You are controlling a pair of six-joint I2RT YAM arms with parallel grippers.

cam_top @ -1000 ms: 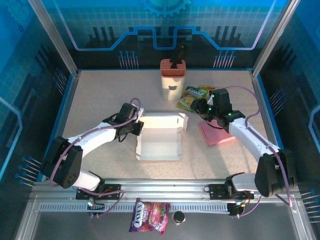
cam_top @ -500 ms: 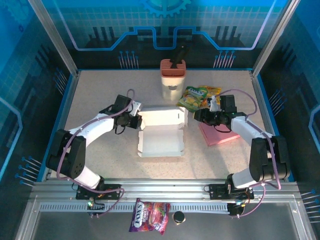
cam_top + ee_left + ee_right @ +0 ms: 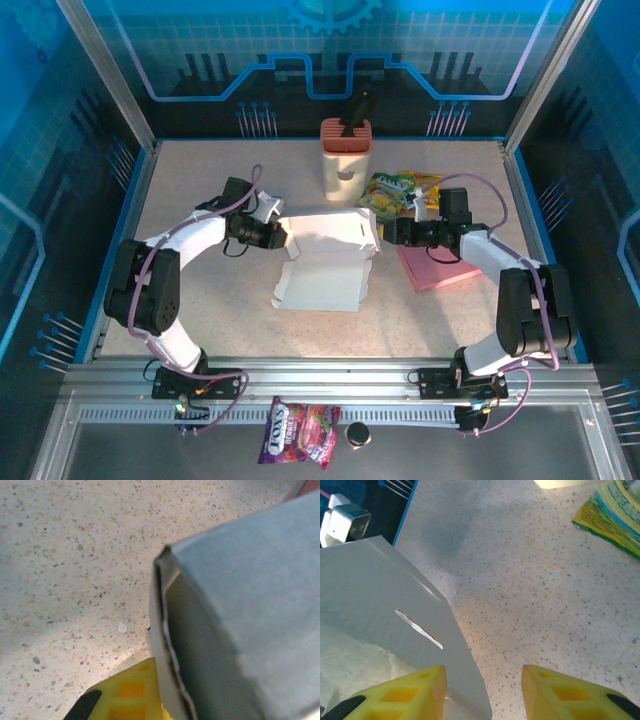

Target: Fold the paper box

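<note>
The white paper box (image 3: 320,285) lies open in the middle of the table, its lid (image 3: 327,230) lifted up at the back. My left gripper (image 3: 277,236) is shut on the lid's left edge. In the left wrist view the paper wall (image 3: 240,630) runs past one yellow finger (image 3: 127,695) and hides the other. My right gripper (image 3: 387,235) stands open at the lid's right edge. Its yellow fingers (image 3: 402,697) are spread, and the lid corner with a slit (image 3: 418,629) reaches in beside the left one.
A beige cup with a reddish top (image 3: 345,160) stands at the back. A green snack bag (image 3: 400,192) and a pink pad (image 3: 437,266) lie by the right arm. A candy bag (image 3: 300,435) and a small black cap (image 3: 357,434) lie in front of the front rail.
The left gripper has moved back and lifted the lid a little higher. The right gripper has swung in to the lid's right edge.
</note>
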